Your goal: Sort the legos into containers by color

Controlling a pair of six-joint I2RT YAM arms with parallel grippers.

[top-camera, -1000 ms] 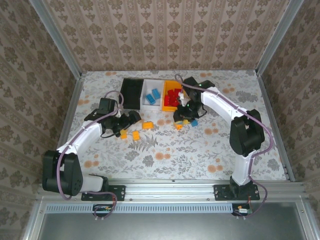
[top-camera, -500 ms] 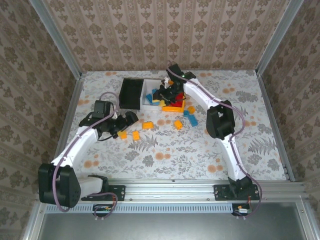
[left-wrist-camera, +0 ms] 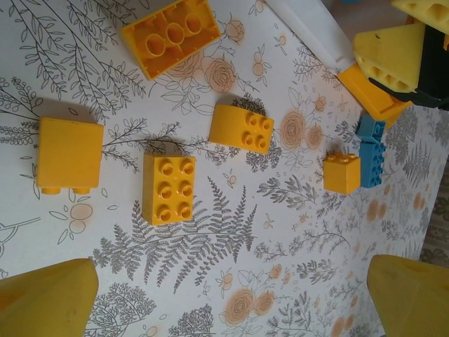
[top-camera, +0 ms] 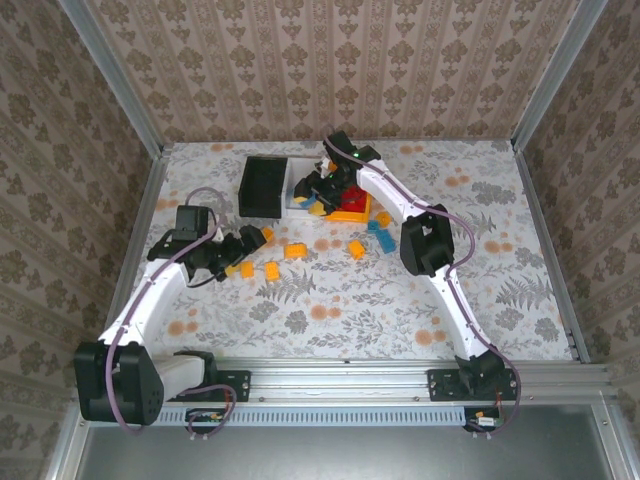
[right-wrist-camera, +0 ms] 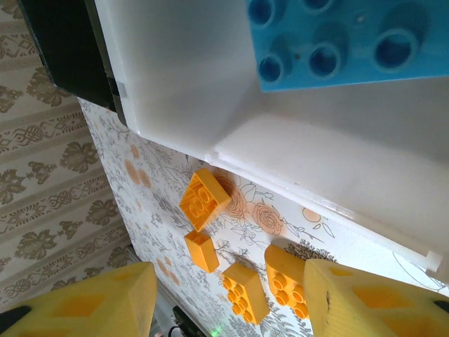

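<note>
Directly under the right claw (right-wrist-camera: 224,302) sits the white bin (right-wrist-camera: 189,84); its fingers stand apart with nothing between them; a blue lego (right-wrist-camera: 337,42) lies in that bin just ahead of the tips; the black bin (right-wrist-camera: 63,49) stands right beside the white one; beneath the left claw (left-wrist-camera: 228,298), spread wide and empty, several yellow legos (left-wrist-camera: 168,188) lie on the table (left-wrist-camera: 280,246).

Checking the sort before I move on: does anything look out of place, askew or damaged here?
One yellow brick lies upside down on the table, hollow underside up. A second yellow brick nearby rests on its side, studs facing sideways. Nothing looks damaged.
</note>
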